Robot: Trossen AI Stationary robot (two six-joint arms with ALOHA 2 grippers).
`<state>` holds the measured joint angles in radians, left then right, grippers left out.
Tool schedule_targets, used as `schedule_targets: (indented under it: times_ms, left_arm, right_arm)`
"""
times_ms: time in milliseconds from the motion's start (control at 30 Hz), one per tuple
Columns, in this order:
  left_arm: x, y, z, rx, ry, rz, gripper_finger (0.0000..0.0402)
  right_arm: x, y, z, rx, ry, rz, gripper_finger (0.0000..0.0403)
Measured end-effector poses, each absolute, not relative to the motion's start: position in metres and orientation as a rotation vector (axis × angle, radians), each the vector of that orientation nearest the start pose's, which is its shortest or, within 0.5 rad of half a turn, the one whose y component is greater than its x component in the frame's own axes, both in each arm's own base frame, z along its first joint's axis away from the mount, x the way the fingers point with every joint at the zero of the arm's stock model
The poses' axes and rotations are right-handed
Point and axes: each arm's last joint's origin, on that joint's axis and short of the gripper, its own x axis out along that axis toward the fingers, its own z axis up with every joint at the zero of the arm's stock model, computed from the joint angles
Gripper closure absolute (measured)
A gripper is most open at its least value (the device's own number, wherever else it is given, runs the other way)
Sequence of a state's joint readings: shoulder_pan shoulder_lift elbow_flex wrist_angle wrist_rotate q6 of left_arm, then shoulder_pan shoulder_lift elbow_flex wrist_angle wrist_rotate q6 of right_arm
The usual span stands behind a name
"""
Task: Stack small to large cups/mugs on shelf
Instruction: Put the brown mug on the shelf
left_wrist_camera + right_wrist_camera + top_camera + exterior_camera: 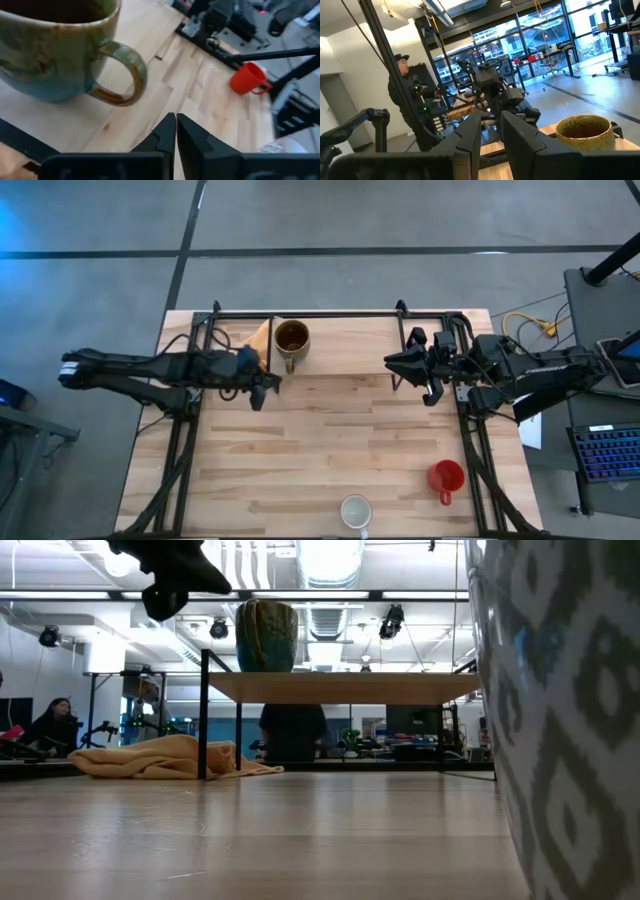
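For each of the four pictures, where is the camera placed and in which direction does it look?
High view: above the table, facing down; left claw beside the olive mug, right claw, red mug, white mug.
Low view: at tabletop height, facing the shelf; white mug close by, an arm overhead.
Left wrist view: past its shut fingers toward the olive mug and red mug.
Right wrist view: past its own fingers toward the olive mug; a person behind.
All four views share the olive mug.

bright ceiling lights glare in the low view; near white mug (570,710) blurred.
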<state>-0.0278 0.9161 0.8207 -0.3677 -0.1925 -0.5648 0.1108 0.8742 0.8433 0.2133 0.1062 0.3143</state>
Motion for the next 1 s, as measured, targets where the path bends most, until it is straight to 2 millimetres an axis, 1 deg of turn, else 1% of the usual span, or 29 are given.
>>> schedule_targets:
  times_ms: [133,333,500,800,1000]
  left_arm:
    - [0.2,0.002,0.307,-0.482,0.393,0.347,0.0401]
    - [0.198,0.004,0.309,-0.44,0.363,0.431,0.0401]
    - [0.201,0.004,0.309,-0.439,0.351,0.435,0.0402]
    - [0.216,0.004,0.301,-0.427,0.374,0.452,0.0402]
    - [0.216,0.004,0.307,-0.427,0.362,0.445,0.0401]
  right_arm:
    - [0.191,0.018,0.376,0.333,-0.179,0.033,0.033]
    - [0.191,0.018,0.376,0.334,-0.179,0.033,0.0334]
    - [0.191,0.018,0.376,0.334,-0.179,0.033,0.0332]
    - [0.191,0.018,0.376,0.334,-0.178,0.033,0.0331]
    - [0.191,0.018,0.376,0.334,-0.178,0.033,0.0334]
